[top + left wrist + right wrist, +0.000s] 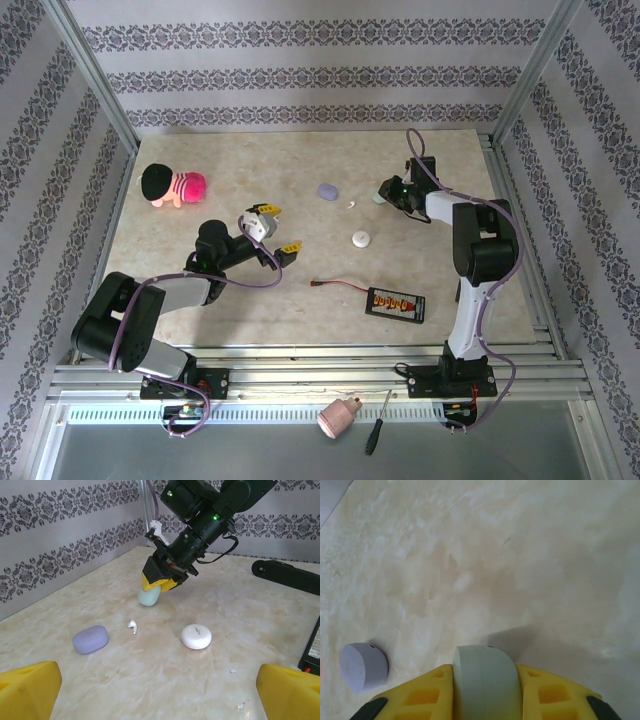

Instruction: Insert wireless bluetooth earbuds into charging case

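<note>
We are gripping the pale green case [149, 596] between the right jaws, which are standing narrow on its broad faces, so it is hanging on edge with its lower end at the bench [165, 690]; whether it is touching we cannot tell. The case is looking shut, and we are judging that it is being set down and let go, to be gripped again soon after. One white earbud [132, 625] is lying loose on the bench just below and beside the right jaws, between the lavender case [90, 639] and the white case [196, 636], both of which are resting flat and closed. Two tiny white specks [233, 669] are lying nearer the left jaws; they are too small to name. The left jaws are standing wide and empty, their yellow pads [27, 690] framing the cases from well apart, seemingly readying for a pick.
</note>
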